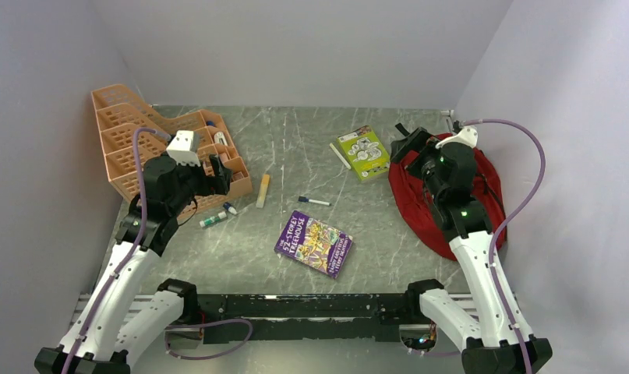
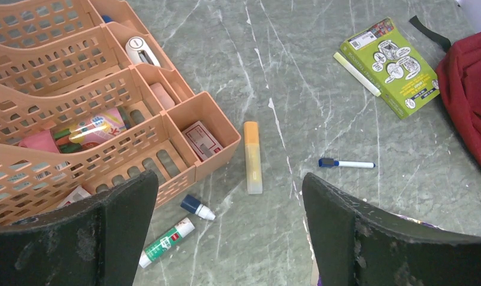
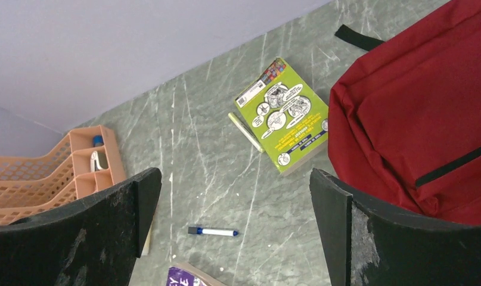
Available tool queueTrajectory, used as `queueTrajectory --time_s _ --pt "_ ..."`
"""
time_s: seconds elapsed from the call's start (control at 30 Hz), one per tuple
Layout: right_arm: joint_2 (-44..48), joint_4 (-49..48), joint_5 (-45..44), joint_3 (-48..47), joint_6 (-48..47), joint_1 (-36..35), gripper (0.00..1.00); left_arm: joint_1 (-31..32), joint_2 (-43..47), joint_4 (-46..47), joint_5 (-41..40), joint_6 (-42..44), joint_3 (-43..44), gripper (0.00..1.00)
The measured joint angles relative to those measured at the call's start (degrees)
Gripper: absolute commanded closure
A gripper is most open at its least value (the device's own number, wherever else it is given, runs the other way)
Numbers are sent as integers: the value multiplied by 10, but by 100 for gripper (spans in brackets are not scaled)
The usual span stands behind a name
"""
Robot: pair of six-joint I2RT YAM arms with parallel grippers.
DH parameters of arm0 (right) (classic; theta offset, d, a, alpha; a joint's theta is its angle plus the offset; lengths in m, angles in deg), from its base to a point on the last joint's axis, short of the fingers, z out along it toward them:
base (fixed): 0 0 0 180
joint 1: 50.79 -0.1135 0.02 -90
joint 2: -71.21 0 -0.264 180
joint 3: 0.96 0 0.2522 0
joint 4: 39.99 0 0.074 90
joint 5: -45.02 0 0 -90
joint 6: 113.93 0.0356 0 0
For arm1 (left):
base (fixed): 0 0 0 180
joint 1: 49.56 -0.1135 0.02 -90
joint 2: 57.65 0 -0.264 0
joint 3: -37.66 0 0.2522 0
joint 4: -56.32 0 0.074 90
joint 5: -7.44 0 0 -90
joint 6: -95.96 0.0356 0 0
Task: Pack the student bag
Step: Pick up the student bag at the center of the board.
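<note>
Large soft red fabric backpack: lay far right on grey marbled surface, beneath R arm.
R tool: jaws apart, empty, hung above its left edge.
L tool: jaws apart, empty, by orange plastic tray rack, far left.

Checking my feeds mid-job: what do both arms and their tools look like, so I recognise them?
The left arm and right arm have white lower links and black upper joints; a lavender cable loops along each. The right shows green lights. The left tool and right tool each have two broad black fingers, scuffed with pale specks.
</note>
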Motion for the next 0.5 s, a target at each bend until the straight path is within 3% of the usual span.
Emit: queueTrajectory --time_s 0.27,0.5 --pt "1 16 -41 0 25 0 0 0 -3 0 8 -4 1 6" --pt "-28 61 -97 -1 120 0 0 0 -3 0 8 -5 2 6"
